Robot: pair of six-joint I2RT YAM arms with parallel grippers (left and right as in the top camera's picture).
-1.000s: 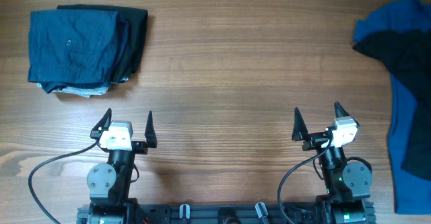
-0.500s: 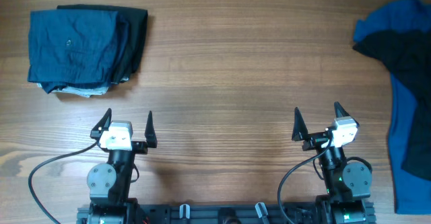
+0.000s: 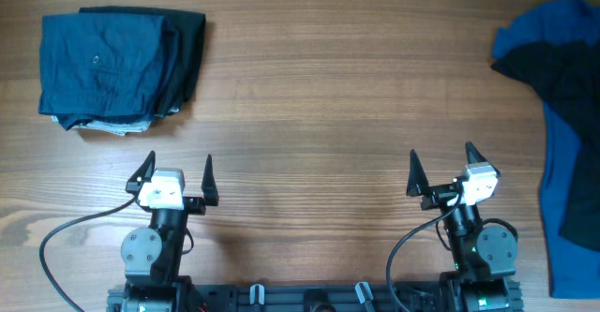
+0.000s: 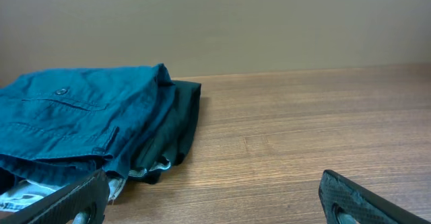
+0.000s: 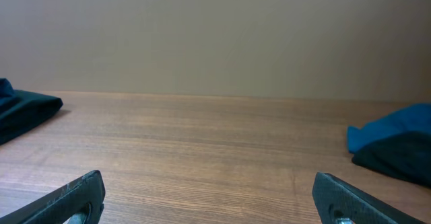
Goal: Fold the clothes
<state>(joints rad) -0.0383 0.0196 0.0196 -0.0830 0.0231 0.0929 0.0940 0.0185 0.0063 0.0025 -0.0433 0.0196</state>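
Observation:
A stack of folded clothes point(image 3: 117, 66), navy on top with black beneath, lies at the table's back left; the left wrist view shows the same stack point(image 4: 87, 123) ahead and to the left. An unfolded heap of bright blue and black clothes point(image 3: 567, 115) spreads along the right edge, and its corner point(image 5: 394, 143) shows in the right wrist view. My left gripper point(image 3: 175, 170) hovers above the front of the table, open, nothing between its fingers. My right gripper point(image 3: 441, 167) hovers open and empty at the front right, to the left of the heap.
Wooden table point(image 3: 328, 96) spans the view. Both arm bases and a black cable point(image 3: 66, 237) sit along the front edge. A plain beige wall point(image 5: 215, 35) stands behind the table's far edge.

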